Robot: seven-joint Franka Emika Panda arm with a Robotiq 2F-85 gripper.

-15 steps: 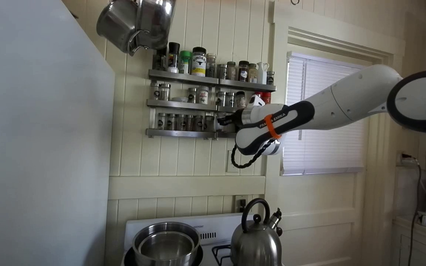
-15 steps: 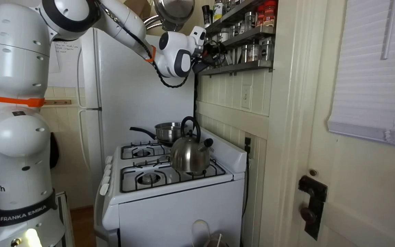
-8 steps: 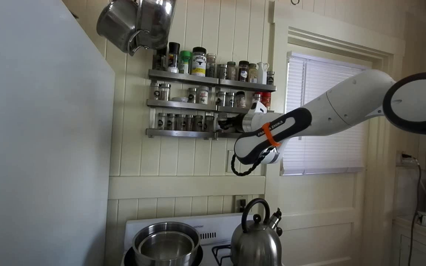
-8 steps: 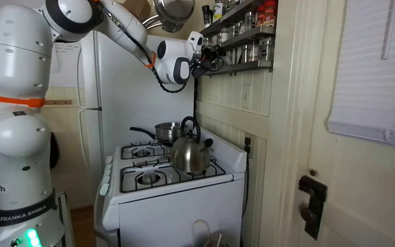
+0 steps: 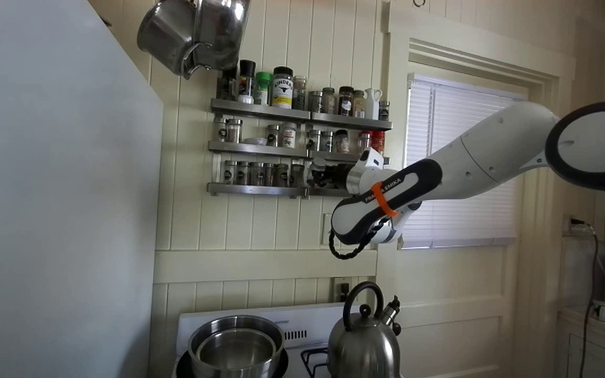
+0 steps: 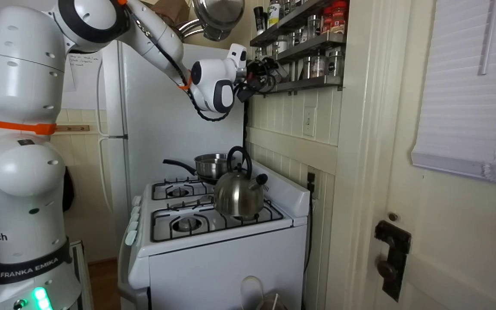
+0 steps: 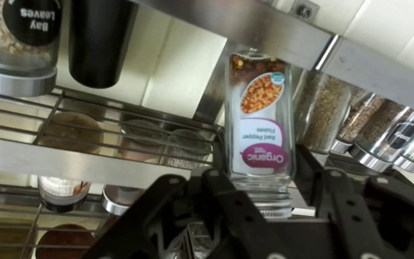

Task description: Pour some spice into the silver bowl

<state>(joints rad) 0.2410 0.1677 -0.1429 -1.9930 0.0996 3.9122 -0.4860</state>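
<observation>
A clear glass jar of red pepper flakes (image 7: 261, 136) with a white and purple label stands between my gripper's fingers in the wrist view. My gripper (image 7: 259, 156) is shut on it, a finger against each side. The jar's clear ridged neck points toward the palm; the view is upside down. In an exterior view the gripper (image 5: 323, 176) is at the bottom spice shelf; it also shows in an exterior view (image 6: 269, 75), holding the jar tilted. The silver bowl (image 5: 237, 322), round steel with a bright rim, sits on the stove, and also shows in an exterior view (image 6: 211, 168).
A steel kettle (image 5: 364, 346) with an arched black handle stands beside the bowl. Metal spice shelves (image 5: 258, 189) hold several jars close around the gripper. Steel pots (image 5: 168, 37) hang above left. A white fridge (image 6: 183, 107) stands beside the stove (image 6: 226, 254).
The wrist and gripper have moved slightly down and back, still at the shelves. The jar has moved with the gripper. The bowl and kettle have not moved.
</observation>
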